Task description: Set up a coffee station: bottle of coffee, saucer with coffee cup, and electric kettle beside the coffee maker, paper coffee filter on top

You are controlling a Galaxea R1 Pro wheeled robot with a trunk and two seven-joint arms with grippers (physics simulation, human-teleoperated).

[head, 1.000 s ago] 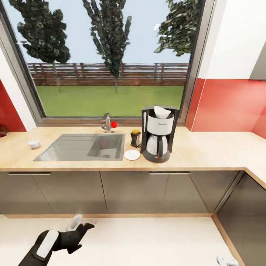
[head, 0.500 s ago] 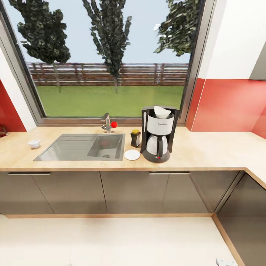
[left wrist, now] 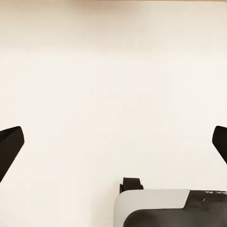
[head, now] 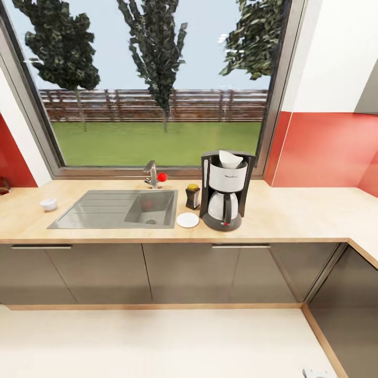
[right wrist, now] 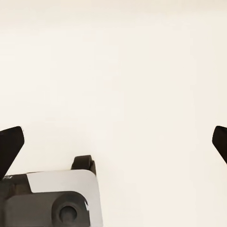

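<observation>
A: What is counted on the countertop (head: 294,212)?

B: One coffee maker (head: 226,190), one paper filter (head: 230,158) set in its top, one coffee bottle (head: 192,196), one saucer (head: 187,219) and one cup (head: 48,203). One sink (head: 118,208) with one tap (head: 151,174) is let into the top.

A: How are they arranged?

B: The bottle is placed just beside the coffee maker, on its window side and toward the sink. The saucer lies bare in front of the bottle, near the coffee maker's base and at the sink's corner. The cup is set well apart from the saucer, on the far side of the sink.

A: What else is seen around them?

B: A large window (head: 157,84) is seen behind the counter, red wall panels (head: 325,149) to either side, and grey cabinet fronts (head: 178,273) below. The sink and its draining board lie between cup and saucer.

A: And the grippers?

B: The left gripper (left wrist: 113,142) is seen with its dark fingertips (left wrist: 10,146) spread wide, nothing between them, over pale floor (left wrist: 113,71). The right gripper (right wrist: 113,142) is likewise spread and empty over the same floor. Parts of the robot's base are seen under each. All the task's things are up on the counter, well apart from both grippers.
</observation>
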